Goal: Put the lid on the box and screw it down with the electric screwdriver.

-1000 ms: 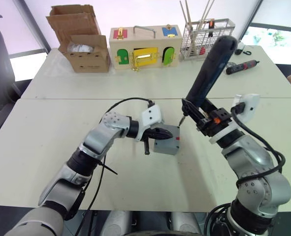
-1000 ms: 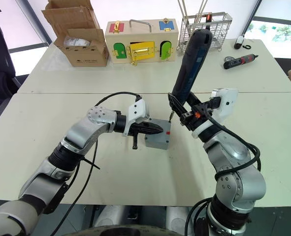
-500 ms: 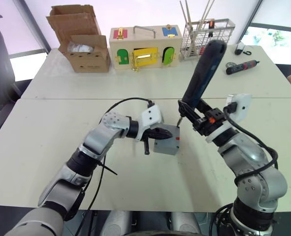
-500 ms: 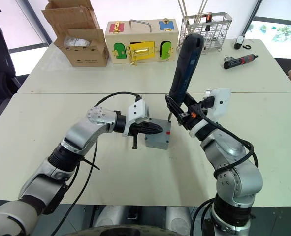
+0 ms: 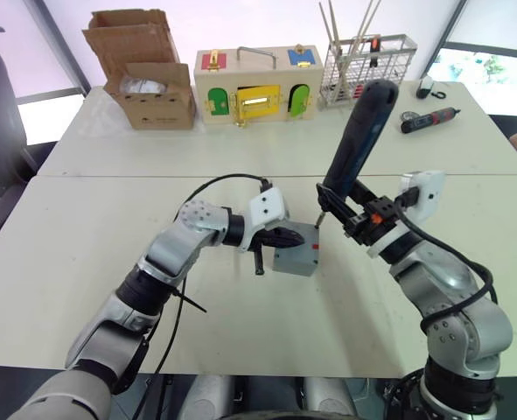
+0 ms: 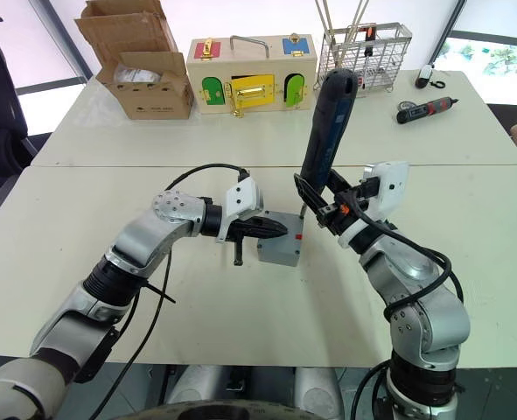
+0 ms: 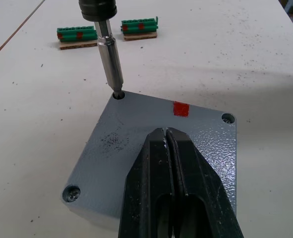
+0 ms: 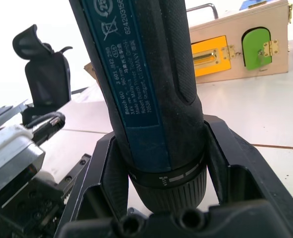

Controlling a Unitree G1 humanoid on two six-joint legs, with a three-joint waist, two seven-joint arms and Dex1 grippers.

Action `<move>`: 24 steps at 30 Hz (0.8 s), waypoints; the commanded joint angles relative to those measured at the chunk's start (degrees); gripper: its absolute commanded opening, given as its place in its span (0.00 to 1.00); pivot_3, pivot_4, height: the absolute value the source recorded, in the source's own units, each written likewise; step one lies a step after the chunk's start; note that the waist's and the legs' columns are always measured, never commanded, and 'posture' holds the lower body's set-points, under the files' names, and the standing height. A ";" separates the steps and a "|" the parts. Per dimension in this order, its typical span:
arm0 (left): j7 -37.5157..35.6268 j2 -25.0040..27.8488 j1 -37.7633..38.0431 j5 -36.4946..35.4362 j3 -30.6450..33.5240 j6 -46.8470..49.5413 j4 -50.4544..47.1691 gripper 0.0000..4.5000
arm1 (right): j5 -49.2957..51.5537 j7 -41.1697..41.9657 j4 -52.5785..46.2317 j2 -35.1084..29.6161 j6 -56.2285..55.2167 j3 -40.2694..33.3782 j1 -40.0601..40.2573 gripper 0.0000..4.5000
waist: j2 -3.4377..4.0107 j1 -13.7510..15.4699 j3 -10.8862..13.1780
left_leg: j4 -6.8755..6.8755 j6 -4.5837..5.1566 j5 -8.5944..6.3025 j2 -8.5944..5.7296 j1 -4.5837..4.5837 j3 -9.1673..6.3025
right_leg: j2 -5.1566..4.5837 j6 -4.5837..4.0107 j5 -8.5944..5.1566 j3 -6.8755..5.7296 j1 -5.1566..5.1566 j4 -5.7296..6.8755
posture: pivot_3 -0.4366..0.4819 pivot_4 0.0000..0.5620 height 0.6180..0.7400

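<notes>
A two-armed robot is working at the middle of the near bench, where the grey box (image 5: 296, 255) is sitting with the lid (image 7: 156, 148) already lying flush on top, a small red mark showing at one edge. The left gripper (image 7: 167, 144) is pressing down on the lid, its two black fingers (image 7: 151, 163) drawn together with nothing between them — the tips are simply resting on the grey surface.

The right gripper (image 8: 158, 163) is clamping the electric screwdriver (image 5: 356, 142) by its lower body, one finger on each side of the collar. The tool is standing nearly upright, leaning a little toward the far edge of the bench, and its thin metal bit (image 7: 110, 67) is sitting in the screw hole at the lid's far corner. In the left wrist view a screw head is showing in another corner of the lid, and two green connector strips (image 7: 77, 34) are lying on the bench beyond the box.

Along the far edge of the far bench — well apart from the work — a cardboard box (image 5: 142, 70), a wooden box with coloured doors (image 5: 258, 86) and a wire rack (image 5: 367, 66) are standing in a row, with a smaller black-and-red screwdriver (image 5: 430, 118) lying near the rack.
</notes>
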 commanded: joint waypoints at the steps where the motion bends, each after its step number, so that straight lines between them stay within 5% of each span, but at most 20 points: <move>1: 0.41 0.46 1.12 1.65 -1.15 -0.47 0.12 0.00 | -0.64 -0.30 1.23 -0.91 -0.61 2.74 1.41 0.39 | -0.06 -0.01 -0.03 | -0.01 0.02 -0.01 0.01 0.08 0.00 | 0.00 0.00 0.00 0.00 0.08 -0.02 | 0.48 0.27 0.62; 24: 1.62 0.20 2.81 1.79 -1.47 3.81 -2.47 0.00 | -1.39 -1.91 7.12 -1.68 -3.83 7.11 5.51 0.39 | -1.03 0.05 -0.64 | -0.08 0.45 -0.30 0.12 0.71 -0.04 | 0.04 0.01 -0.04 0.01 0.73 -0.24 | 0.48 0.27 0.62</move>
